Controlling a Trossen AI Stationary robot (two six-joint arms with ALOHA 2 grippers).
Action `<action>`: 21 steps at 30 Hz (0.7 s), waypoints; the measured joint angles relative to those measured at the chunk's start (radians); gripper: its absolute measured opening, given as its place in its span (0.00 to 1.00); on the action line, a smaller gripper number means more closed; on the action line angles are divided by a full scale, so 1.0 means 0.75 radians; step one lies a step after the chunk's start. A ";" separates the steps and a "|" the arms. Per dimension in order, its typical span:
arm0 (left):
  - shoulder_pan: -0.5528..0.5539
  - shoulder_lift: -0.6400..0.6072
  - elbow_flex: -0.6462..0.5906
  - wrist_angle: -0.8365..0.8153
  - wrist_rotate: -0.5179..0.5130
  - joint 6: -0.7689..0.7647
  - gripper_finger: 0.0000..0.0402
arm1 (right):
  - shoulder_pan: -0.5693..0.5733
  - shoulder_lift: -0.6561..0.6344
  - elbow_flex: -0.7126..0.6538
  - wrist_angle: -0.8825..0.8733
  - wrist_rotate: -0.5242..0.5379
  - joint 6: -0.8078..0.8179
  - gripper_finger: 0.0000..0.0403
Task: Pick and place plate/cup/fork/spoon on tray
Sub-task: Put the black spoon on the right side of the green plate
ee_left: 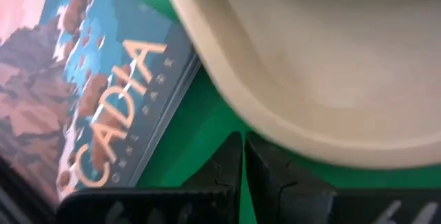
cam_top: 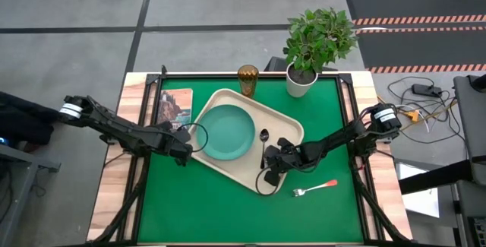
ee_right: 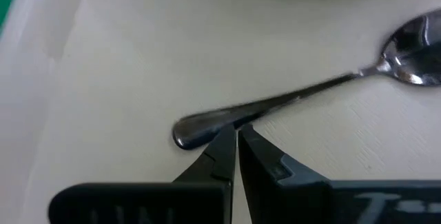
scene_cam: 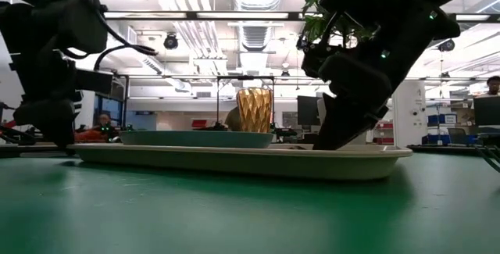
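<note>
Green felt covered the table (cam_top: 228,209), and on it the cream tray (cam_top: 282,125) lay turned at an angle, near the middle. The teal plate (cam_top: 226,131) sat inside the tray on its left half. Just right of the plate, also inside the tray, lay the dark spoon (ee_right: 303,96), its bowl toward the far side and its handle pointing near.

The right gripper (ee_right: 236,136) was down over the tray's near right part, its jaws pressed together with the tips right at the end of the spoon's handle; the wrist view showed them closed beside the handle rather than around it. The left gripper (ee_left: 244,148) was at the tray's left corner, just beside the rim, its jaws likewise together and holding nothing, over the green felt between the tray and a picture-covered book (ee_left: 89,93). That book lay on the left side of the table, close to the tray's left edge.

The amber cup (cam_top: 247,80) stood upright off the tray, on the table's far edge just beyond the tray's far corner. Right of it stood a white pot with a leafy plant (cam_top: 319,38). The fork (cam_top: 314,187) with the red-pink handle lay on the felt, near and right of the tray, apart from it.
</note>
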 joint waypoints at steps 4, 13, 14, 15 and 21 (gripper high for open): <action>0.000 0.000 0.001 0.025 0.000 0.029 0.00 | 0.000 0.000 0.000 0.023 0.001 -0.018 0.02; 0.000 0.000 0.002 0.038 0.000 0.031 0.00 | -0.009 0.000 -0.004 0.014 0.013 -0.033 0.02; 0.000 0.000 0.002 0.038 0.000 0.031 0.00 | -0.009 0.000 -0.005 0.013 0.012 -0.033 0.02; 0.000 0.000 0.002 0.038 0.000 0.031 0.00 | -0.009 0.000 -0.005 0.012 0.007 -0.033 0.02; 0.000 0.000 0.002 0.039 0.000 0.032 0.00 | -0.009 0.002 -0.008 0.023 0.003 -0.033 0.02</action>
